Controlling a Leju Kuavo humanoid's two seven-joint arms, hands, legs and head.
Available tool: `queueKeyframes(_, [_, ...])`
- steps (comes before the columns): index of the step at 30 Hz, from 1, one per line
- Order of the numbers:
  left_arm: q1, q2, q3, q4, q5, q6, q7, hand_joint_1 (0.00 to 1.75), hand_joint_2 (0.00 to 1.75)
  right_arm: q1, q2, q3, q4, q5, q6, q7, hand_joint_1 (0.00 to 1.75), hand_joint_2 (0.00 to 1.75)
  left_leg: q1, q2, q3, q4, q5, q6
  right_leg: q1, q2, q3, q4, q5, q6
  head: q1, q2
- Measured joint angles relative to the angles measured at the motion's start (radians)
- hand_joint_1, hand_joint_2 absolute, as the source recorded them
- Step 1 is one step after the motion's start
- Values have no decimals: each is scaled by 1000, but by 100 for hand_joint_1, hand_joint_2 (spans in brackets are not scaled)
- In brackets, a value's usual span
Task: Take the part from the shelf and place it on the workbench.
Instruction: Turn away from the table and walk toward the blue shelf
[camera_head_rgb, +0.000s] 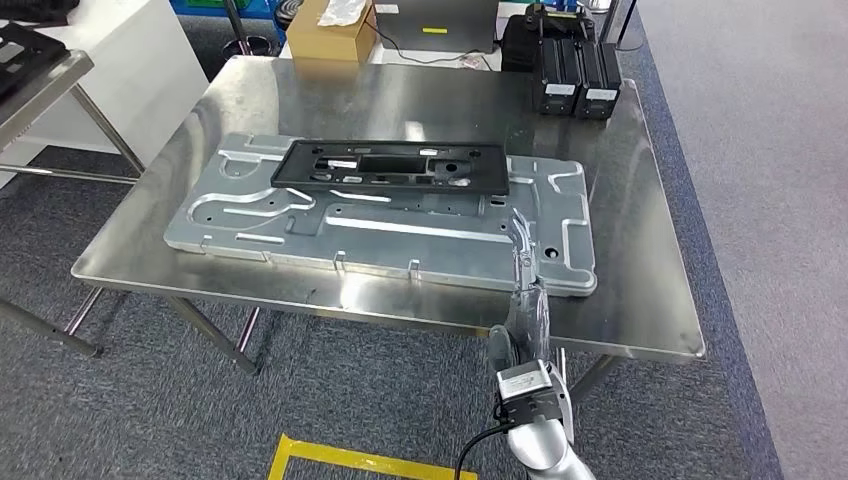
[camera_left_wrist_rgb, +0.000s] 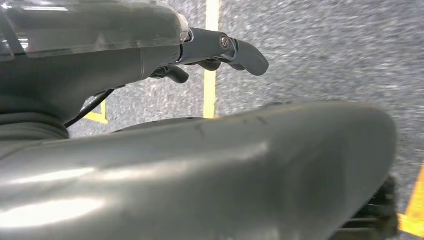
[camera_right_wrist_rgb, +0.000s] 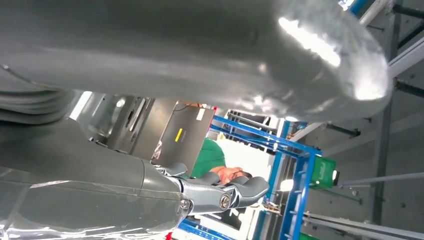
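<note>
Stainless steel is what you are looking at first in the head view: the worktop is carrying a large grey metal plate, and the black part is lying flat on that plate, toward its far edge. Nothing is holding the part. The right hand is hovering at the near edge of the worktop, just beside the plate's near right corner and well apart from the part; its fingers are pointing forward and carrying nothing. On the worktop, two black boxes are sitting at the far right corner and a cardboard box is standing behind the far edge.

In the left wrist view, the left hand is hanging over grey carpet crossed by yellow floor tape. Its dark fingers are lying loosely extended and gripping nothing.

In the right wrist view, the right hand is showing a thick thumb above and darker fingers slightly apart, with nothing between them. A person in a green top is standing behind, near a blue frame.

Judging from this, you are seeing the placing step already done. The next move is calling for a clean withdrawal of the right arm without brushing the plate, or a return to the shelf if another part is wanted.
</note>
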Motion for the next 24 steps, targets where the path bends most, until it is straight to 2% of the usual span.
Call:
queueKeyframes(1, [0,0,0,0,0,0,0,0,0,2,1,5,-1,3,-4,0,0,0,0,0,-6,57,-25,-1,1,0,-17,1,13,0,0,0])
queueKeyframes(2, [1,1,0,0,0,-1,0,0,0,5,1,10,-2,4,-6,0,0,0,0,0,-1,91,-24,-1,2,-1,-35,2,26,0,0,0])
queueKeyframes(3, [1,1,0,0,0,-1,0,0,0,8,1,13,-2,4,-7,0,0,0,0,0,18,94,-3,0,4,-2,-51,3,38,1,0,0])
queueKeyframes(4, [1,2,1,0,-1,-1,0,0,0,10,2,17,-2,5,-8,0,0,0,0,0,57,62,29,4,5,-2,-68,4,50,3,0,0])
queueKeyframes(5, [0,3,1,0,-1,-2,0,0,0,11,2,19,-2,5,-8,0,0,0,-1,0,111,-1,51,10,6,-2,-82,5,62,5,0,0])
queueKeyframes(6, [-1,5,1,0,-1,-2,-1,0,0,12,4,22,-3,5,-8,0,0,0,-4,0,175,-86,53,17,8,-2,-92,7,73,8,0,0])
queueKeyframes(7, [-3,6,1,0,-1,-2,-1,0,0,12,5,24,-4,5,-8,0,0,0,-7,0,229,-165,44,23,9,-2,-100,8,84,12,0,0])
queueKeyframes(8, [-4,7,1,0,-1,-3,-2,0,0,12,7,27,-6,4,-8,0,0,0,-10,-1,264,-221,29,27,10,-3,-104,8,95,17,1,0])
queueKeyframes(9, [-5,7,1,0,-1,-3,-2,0,0,13,8,30,-6,3,-5,2,0,0,-13,-1,278,-251,21,31,10,-4,-105,5,106,23,1,0])
queueKeyframes(10, [-3,7,1,0,-1,-3,-3,0,0,13,9,33,-7,0,0,6,0,0,-12,0,273,-257,27,36,9,-4,-107,3,117,29,1,0])
queueKeyframes(11, [-2,8,1,0,-1,-4,-3,0,0,13,9,36,-7,-4,6,11,0,0,-11,2,265,-257,39,43,7,-3,-111,5,115,34,1,0])
queueKeyframes(12, [0,8,1,0,0,-5,-3,0,0,14,9,38,-7,-11,15,18,0,0,-9,5,254,-258,51,51,6,0,-119,21,92,39,1,0])
queueKeyframes(13, [1,8,2,0,0,-5,-2,0,0,14,9,39,-6,-22,26,27,0,0,-7,8,240,-259,66,58,5,2,-131,55,48,44,2,0])
queueKeyframes(15, [1,9,2,0,-1,-6,-2,0,0,14,9,39,-2,-53,57,50,0,0,-7,11,206,-257,94,65,1,3,-159,174,-66,51,3,0])
queueKeyframes(16, [1,10,2,0,-1,-6,-2,0,0,13,9,39,2,-71,73,63,0,0,-7,11,188,-255,107,65,1,3,-169,238,-98,54,3,0])
queueKeyframes(17, [2,10,2,0,-2,-6,-2,0,0,13,9,39,9,-89,88,76,0,0,-7,12,168,-251,121,64,0,3,-169,285,-104,56,3,0])
queueKeyframes(18, [3,11,2,0,-3,-7,-2,0,0,12,9,39,17,-107,102,89,0,0,-7,12,148,-247,133,62,0,3,-158,306,-87,56,3,0])
queueKeyframes(19, [4,11,2,0,-4,-7,-2,0,0,10,9,37,28,-126,116,103,0,0,-7,13,128,-241,143,60,-1,3,-129,292,-57,55,3,0])
queueKeyframes(20, [5,11,2,0,-7,-8,-2,0,0,6,9,34,41,-144,130,118,0,0,-7,13,110,-234,153,57,-1,3,-83,245,-32,52,3,0])
queueKeyframes(21, [6,11,2,0,-10,-9,-2,0,0,2,10,28,56,-157,139,132,0,0,-7,13,94,-227,161,54,0,4,-27,173,-31,47,3,0])
queueKeyframes(22, [6,11,2,0,-13,-10,-1,0,0,-3,10,21,71,-166,145,144,0,0,-8,12,82,-220,169,51,2,4,29,93,-43,42,3,0])
queueKeyframes(23, [6,11,2,1,-16,-10,0,0,0,-7,10,12,86,-169,147,151,0,0,-9,11,75,-217,176,45,5,4,69,33,-61,38,2,0])
queueKeyframes(24, [7,11,2,1,-18,-11,1,0,0,-10,10,2,101,-171,149,155,0,0,-9,10,72,-215,185,40,8,4,89,-5,-77,33,3,0])
